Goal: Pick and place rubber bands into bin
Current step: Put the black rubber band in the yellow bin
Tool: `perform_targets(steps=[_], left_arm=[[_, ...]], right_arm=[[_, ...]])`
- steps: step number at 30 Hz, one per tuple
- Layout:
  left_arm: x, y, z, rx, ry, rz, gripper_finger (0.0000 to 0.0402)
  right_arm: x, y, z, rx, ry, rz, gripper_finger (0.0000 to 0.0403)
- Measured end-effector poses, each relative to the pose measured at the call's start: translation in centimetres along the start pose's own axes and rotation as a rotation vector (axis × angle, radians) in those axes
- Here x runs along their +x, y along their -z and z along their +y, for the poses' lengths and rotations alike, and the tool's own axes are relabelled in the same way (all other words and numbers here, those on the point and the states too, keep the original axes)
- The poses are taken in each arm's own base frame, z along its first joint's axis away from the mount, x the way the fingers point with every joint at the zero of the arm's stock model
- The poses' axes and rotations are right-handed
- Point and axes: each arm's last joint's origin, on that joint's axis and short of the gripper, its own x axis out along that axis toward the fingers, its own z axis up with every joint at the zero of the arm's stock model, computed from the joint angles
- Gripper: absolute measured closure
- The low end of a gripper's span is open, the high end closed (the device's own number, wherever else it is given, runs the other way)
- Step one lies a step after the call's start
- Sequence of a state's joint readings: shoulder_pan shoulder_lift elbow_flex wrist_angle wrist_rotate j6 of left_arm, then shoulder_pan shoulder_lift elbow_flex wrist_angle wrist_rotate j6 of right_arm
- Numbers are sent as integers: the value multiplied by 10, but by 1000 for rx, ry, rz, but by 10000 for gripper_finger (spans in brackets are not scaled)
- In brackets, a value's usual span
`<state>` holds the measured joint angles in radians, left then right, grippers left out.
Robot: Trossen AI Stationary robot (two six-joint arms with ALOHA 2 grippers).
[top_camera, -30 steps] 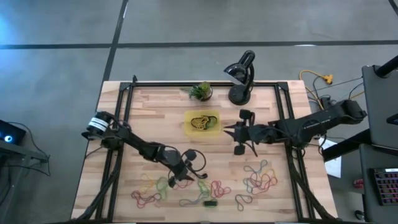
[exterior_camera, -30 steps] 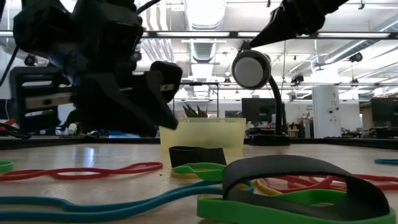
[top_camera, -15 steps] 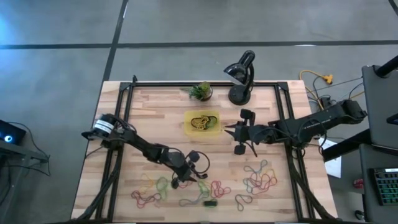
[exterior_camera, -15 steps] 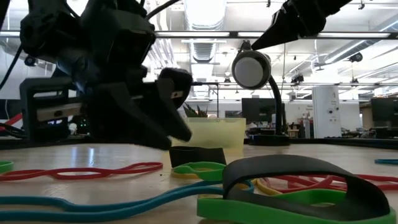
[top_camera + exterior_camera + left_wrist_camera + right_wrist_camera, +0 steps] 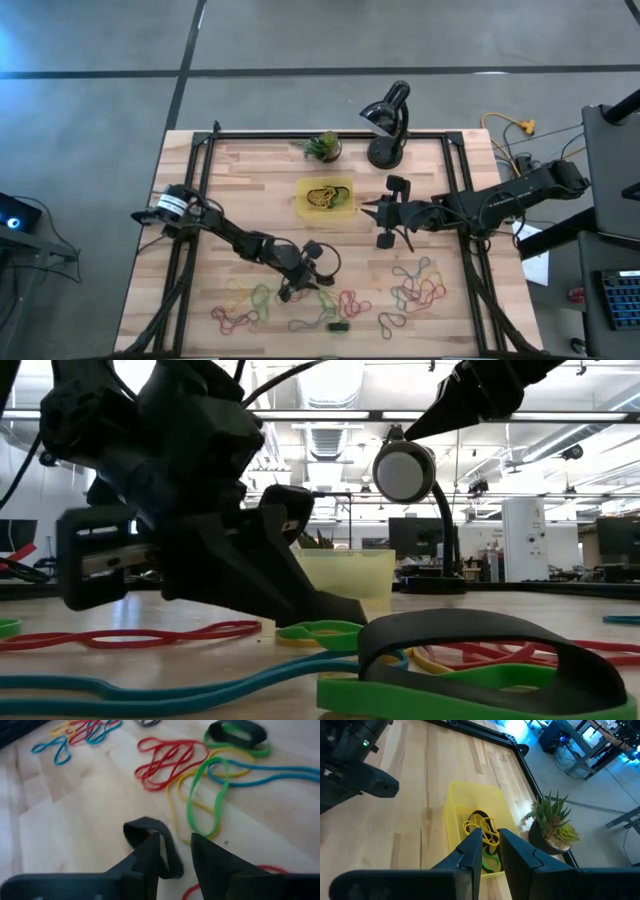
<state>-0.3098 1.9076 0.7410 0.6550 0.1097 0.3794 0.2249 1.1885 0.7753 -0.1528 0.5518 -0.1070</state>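
Note:
Many coloured rubber bands (image 5: 340, 300) lie loose on the near half of the wooden table; a second heap (image 5: 420, 285) lies to the right. My left gripper (image 5: 288, 293) is down among them, open, fingertips at the table (image 5: 335, 610). Its two fingers stand on either side of one strand of a dark band (image 5: 167, 847). The yellow bin (image 5: 347, 206) sits at the middle of the table, with a few bands in it (image 5: 482, 827). My right gripper (image 5: 372, 212) hovers just right of the bin, its fingers (image 5: 492, 842) a narrow gap apart with nothing between them. My left gripper comes slanting down from the table's left, with one finger (image 5: 150, 857) inside the dark band's loop and the other (image 5: 210, 862) outside it. The band stands on its edge on the table. Whether the fingers touch the strand I cannot tell.
A small potted plant (image 5: 323, 147) and a black desk lamp (image 5: 388, 125) stand at the far edge behind the bin. A wide dark band on a green one (image 5: 480, 640) lies near the front edge. Black frame rails (image 5: 455, 170) run along the table's sides.
My left gripper has sunk and gone a little toward the table's near-right, onto the dark band, until its fingertips reached the tabletop. The bands have stayed where they were.

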Motion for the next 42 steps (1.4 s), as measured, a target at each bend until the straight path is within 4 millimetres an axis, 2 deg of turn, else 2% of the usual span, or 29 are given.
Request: perform_targets(steps=[6,11,15,24,29,32,37,42], left_arm=[[-1,4,4,-9,-20,25,392],[-3,1,6,-7,-50,26,400],[-12,-8,10,10,-91,13,401],[-55,-30,26,87,-341,189,401],[-83,-37,41,116,-427,227,401],[-96,-34,55,95,-479,267,401],[-112,-23,83,60,-548,312,402],[-122,-5,111,9,-512,298,402]], right_arm=[[0,0,0,0,0,0,343],[0,0,0,0,0,0,342],[0,0,0,0,-1,0,342],[0,0,0,2,-1,1,347],[0,0,0,3,-1,1,345],[0,1,0,3,-1,2,344],[0,1,0,4,-1,0,346],[0,1,0,4,-1,0,346]])
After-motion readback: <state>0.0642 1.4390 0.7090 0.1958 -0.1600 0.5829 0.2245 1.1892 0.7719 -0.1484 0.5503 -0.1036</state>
